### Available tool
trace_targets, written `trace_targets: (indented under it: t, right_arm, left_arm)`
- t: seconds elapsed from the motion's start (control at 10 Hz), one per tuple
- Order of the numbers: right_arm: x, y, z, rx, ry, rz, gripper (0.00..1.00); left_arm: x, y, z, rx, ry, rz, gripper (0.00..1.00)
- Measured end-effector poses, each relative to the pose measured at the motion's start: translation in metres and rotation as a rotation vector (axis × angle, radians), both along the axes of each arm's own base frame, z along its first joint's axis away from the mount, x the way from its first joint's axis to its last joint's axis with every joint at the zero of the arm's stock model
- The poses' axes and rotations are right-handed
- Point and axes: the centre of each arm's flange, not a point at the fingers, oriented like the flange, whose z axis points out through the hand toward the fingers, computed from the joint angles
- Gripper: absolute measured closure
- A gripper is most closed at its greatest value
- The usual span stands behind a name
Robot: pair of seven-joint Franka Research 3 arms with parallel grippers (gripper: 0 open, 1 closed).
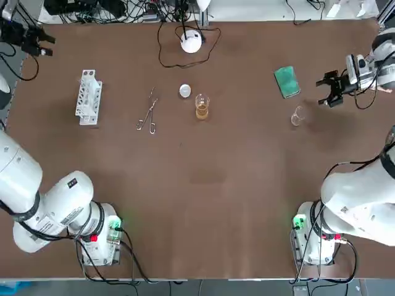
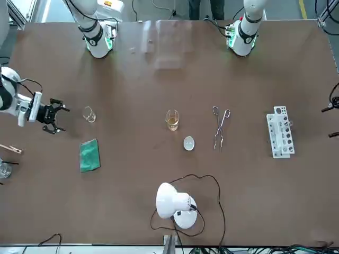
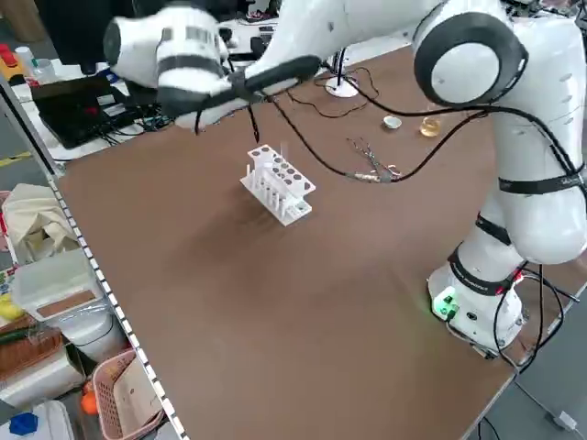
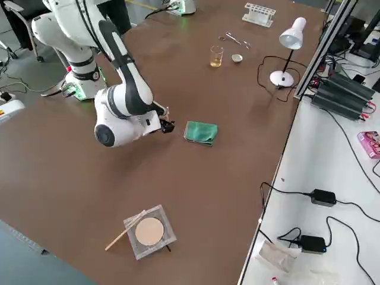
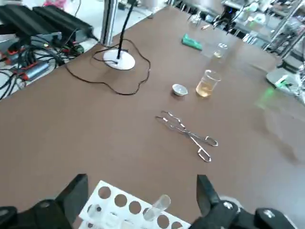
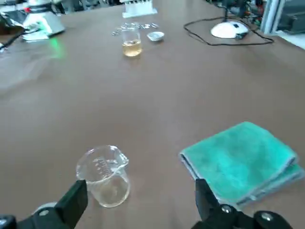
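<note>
**Right gripper spread beside an empty beaker, left gripper spread near the tube rack**

In the top view the right gripper [image 1: 330, 92] sits at the right edge of the frame, a little above the middle, low over the brown table [image 1: 203, 185]. Its two fingers [image 6: 76, 198] are spread wide with nothing between them. The empty beaker [image 1: 298, 116] stands upright just down and left of it, near the fingertips but not touching them. In the right wrist view this beaker [image 6: 106, 175] stands on the table ahead of the fingers, closer to one of them. The folded green cloth [image 1: 286, 81] lies flat up and left of the gripper, near the beaker and apart from it.

The left gripper [image 1: 46, 40] is in the upper left corner of the top view. Its fingers [image 5: 76, 191] are also spread and hold nothing. The white tube rack [image 1: 88, 97] stands down and right of it, at the left of the frame. The left wrist view shows one clear tube [image 5: 158, 206] leaning in the rack.

Across the upper middle of the top view are:
- metal tongs [image 1: 148, 114], lying flat;
- a small white dish [image 1: 185, 91];
- a beaker of amber liquid [image 1: 202, 106], just down and right of the dish.

A white desk lamp [image 1: 191, 42] stands at the upper centre, with its black cord looped around it.
</note>
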Motion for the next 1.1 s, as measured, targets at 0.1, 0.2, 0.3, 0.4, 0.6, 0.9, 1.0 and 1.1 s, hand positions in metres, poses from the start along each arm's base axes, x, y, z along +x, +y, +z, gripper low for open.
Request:
trace_targets:
  t: [0.1,0.2,0.3,0.4,0.6,0.9,1.0,1.1]
  right_arm:
    - [-0.008,0.001,-0.011,0.079,-0.021,0.046,0.0]
    - [-0.014,-0.003,-0.02,0.156,-0.036,0.084,0.0]
    - [-0.019,-0.014,-0.03,0.199,-0.037,0.105,0.0]
    - [-0.024,-0.03,-0.041,0.215,-0.033,0.108,0.0]
    - [-0.037,-0.04,-0.068,0.25,-0.017,0.095,0.0]
    - [-0.046,-0.027,-0.111,0.299,0.031,0.094,0.0]
    - [-0.044,-0.026,-0.113,0.298,0.03,0.097,0.0]
    - [-0.04,-0.025,-0.112,0.29,0.017,0.104,0.0]
  left_arm:
    - [-0.005,0.004,-0.027,-0.058,-0.024,-0.033,0.0]
    - [-0.009,0.005,-0.051,-0.117,-0.034,-0.059,0.0]
    - [-0.015,0.009,-0.07,-0.163,-0.04,-0.074,0.0]
    - [-0.022,0.016,-0.087,-0.19,-0.066,-0.089,0.0]
    - [-0.032,0.024,-0.11,-0.22,-0.131,-0.114,0.0]
    - [-0.025,0.01,-0.15,-0.304,-0.18,-0.118,0.0]
    - [-0.023,0.003,-0.162,-0.331,-0.197,-0.119,0.0]
    - [-0.022,-0.001,-0.173,-0.348,-0.208,-0.124,0.0]
